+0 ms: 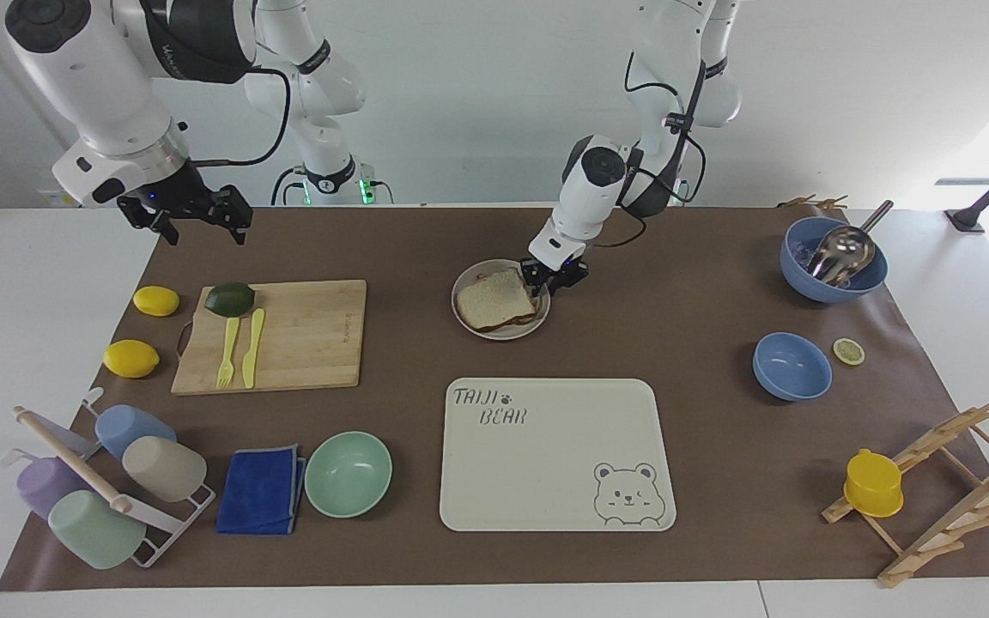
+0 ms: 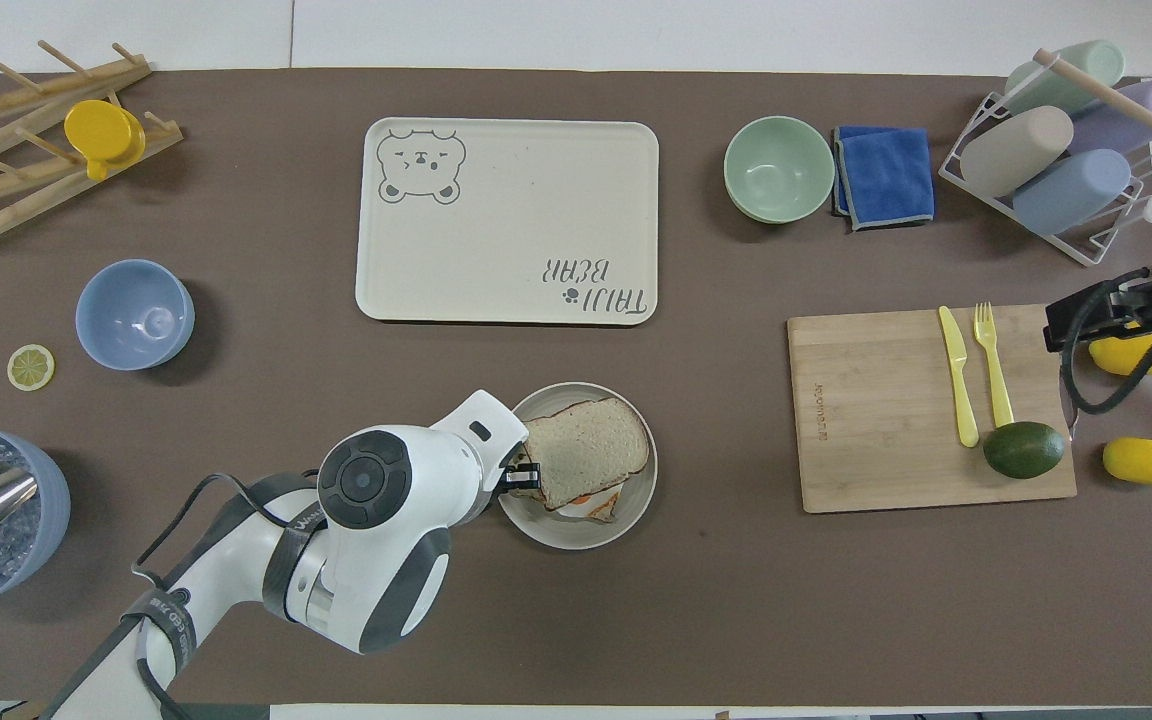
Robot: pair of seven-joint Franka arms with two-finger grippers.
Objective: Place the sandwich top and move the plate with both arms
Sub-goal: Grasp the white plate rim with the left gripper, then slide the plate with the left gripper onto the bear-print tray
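The sandwich top (image 1: 492,299) lies on the stacked sandwich on the plate (image 1: 469,324), which sits on the brown mat nearer to the robots than the bear-print tray (image 1: 556,453). The left gripper (image 1: 553,276) is down at the plate's rim on the left arm's side, fingers closing on the rim. The right gripper (image 1: 186,215) hangs with fingers spread over the mat's edge near the cutting board (image 1: 306,335).

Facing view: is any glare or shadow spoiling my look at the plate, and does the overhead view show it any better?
Facing view: daylight blows out the edge at the left arm's end, well away from the plate, which is evenly lit with soft shadow. Overhead view: no glare, but the left arm's white wrist covers the plate edge where the left tool meets it.
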